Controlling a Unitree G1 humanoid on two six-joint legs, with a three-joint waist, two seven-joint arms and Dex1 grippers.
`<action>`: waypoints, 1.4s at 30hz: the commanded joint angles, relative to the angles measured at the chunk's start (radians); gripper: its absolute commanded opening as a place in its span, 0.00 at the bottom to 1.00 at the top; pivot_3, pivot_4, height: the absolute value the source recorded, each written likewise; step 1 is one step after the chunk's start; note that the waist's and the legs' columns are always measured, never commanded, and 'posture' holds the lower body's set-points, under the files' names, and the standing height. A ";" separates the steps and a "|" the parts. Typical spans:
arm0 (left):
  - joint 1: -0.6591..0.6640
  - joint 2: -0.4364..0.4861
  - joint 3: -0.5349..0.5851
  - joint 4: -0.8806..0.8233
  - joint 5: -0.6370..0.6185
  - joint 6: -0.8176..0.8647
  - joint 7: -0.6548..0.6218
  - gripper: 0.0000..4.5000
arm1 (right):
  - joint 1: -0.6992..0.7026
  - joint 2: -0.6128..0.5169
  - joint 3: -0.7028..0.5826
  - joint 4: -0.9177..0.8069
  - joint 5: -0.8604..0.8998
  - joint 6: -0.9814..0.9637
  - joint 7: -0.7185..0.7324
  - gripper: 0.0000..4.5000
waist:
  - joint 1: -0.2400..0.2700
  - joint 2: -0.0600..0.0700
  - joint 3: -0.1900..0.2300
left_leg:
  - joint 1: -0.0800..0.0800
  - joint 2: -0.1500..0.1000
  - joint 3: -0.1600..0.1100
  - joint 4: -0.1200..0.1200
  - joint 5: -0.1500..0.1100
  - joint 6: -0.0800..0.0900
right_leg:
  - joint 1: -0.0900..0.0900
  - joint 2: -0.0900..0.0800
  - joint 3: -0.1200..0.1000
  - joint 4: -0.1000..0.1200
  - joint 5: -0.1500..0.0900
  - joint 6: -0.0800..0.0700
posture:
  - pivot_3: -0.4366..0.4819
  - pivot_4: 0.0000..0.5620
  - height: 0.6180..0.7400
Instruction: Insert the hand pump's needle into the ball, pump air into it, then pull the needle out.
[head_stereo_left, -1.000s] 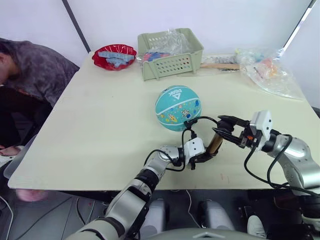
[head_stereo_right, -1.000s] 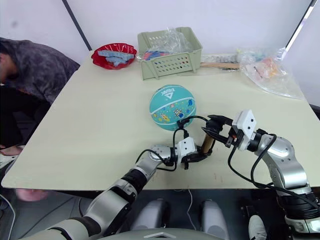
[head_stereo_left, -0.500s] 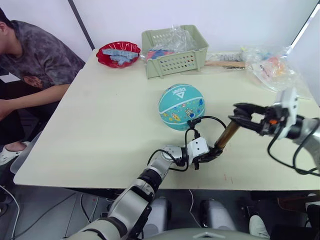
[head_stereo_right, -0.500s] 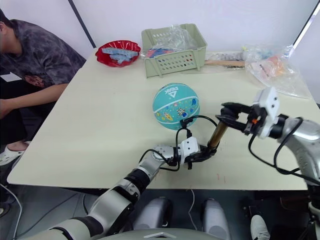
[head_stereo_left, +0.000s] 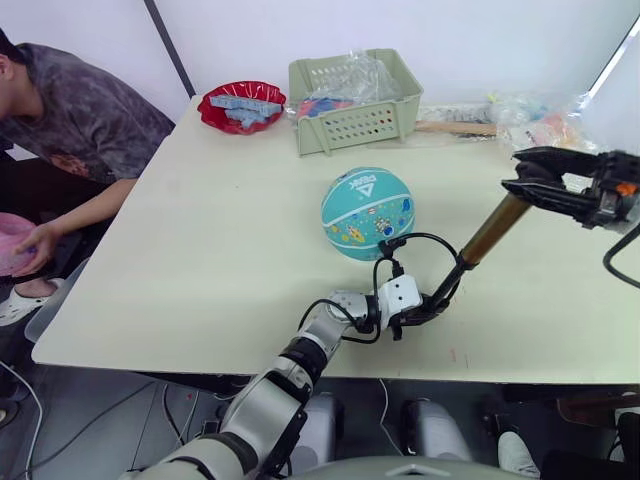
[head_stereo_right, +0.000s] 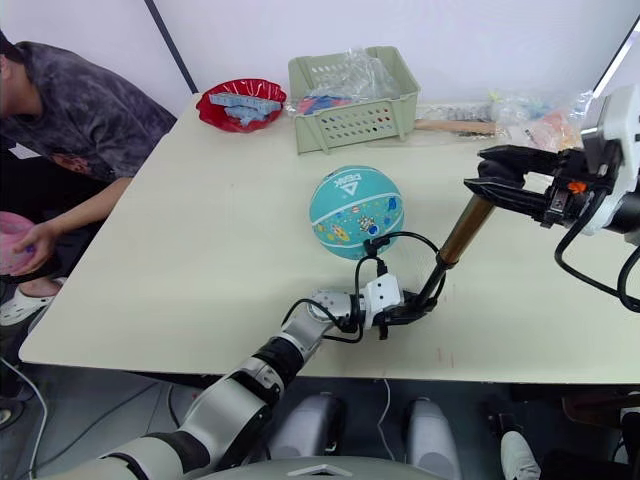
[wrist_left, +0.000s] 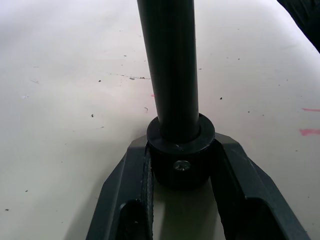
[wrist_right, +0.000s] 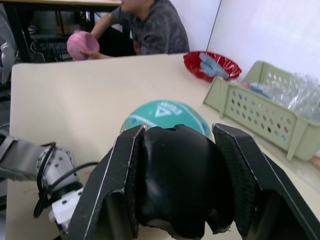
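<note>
Brass-gold barrel of the hand pump (head_stereo_right: 463, 232) stands tilted over the near part of the bench (head_stereo_right: 200, 230), its black rod running down to the base cap, its upper end leaning away toward the robot's right.

Left tool (head_stereo_right: 408, 306) low at the bench surface, fingers (wrist_left: 127, 200) clamped on either side of the pump's black base cap; the left wrist view shows the cap seated between both pads, rod rising out of it.

Right tool (head_stereo_right: 500, 178) raised above the bench on the right, closed around the black T-handle at the top of the pump; the right wrist view shows the black handle filling the gap between its pads (wrist_right: 132, 175).

Thin black hose (head_stereo_right: 400, 240) loops from the pump's base up and over to the ball (head_stereo_right: 356, 211). Ball teal-blue, white triangle logo on top, cartoon prints on its near side; sits mid-bench, just beyond the left tool. Hose's end fitting meets the ball's near lower side; the needle itself too small to make out.

Far edge of bench: green perforated basket (head_stereo_right: 350, 100) with plastic-wrapped items, red bowl (head_stereo_right: 240, 103) to its left, clear plastic bags (head_stereo_right: 520, 110) to its right.

Person (head_stereo_right: 70, 110) seated at the bench's left side, one hand on a pink object (head_stereo_right: 12, 240).
</note>
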 joint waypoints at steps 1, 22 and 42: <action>0.040 0.006 -0.051 0.088 0.063 0.018 -0.017 0.26 | -0.031 -0.020 -0.081 -0.024 -0.002 -0.013 -0.026 0.38 | 0.002 0.000 0.000 | 0.000 0.000 0.000 0.000 0.000 0.000 | 0.000 0.000 0.000 0.000 0.000 0.000 | 0.48 0.27 1.00; 0.084 0.045 -0.068 0.079 0.086 -0.067 -0.051 0.26 | 0.304 0.319 0.381 0.079 -0.499 -0.392 -0.074 0.38 | -0.020 -0.002 -0.017 | 0.007 0.001 0.000 -0.001 0.000 0.000 | 0.004 0.005 -0.001 0.001 0.000 0.000 | 0.48 0.27 1.00; 0.078 0.051 -0.065 0.096 0.095 -0.064 -0.043 0.26 | 0.074 0.200 0.124 -0.028 -0.172 -0.189 -0.014 0.38 | -0.016 0.004 -0.013 | 0.016 0.001 -0.004 -0.010 0.000 0.000 | 0.011 0.003 -0.003 0.000 -0.006 -0.003 | 0.48 0.27 1.00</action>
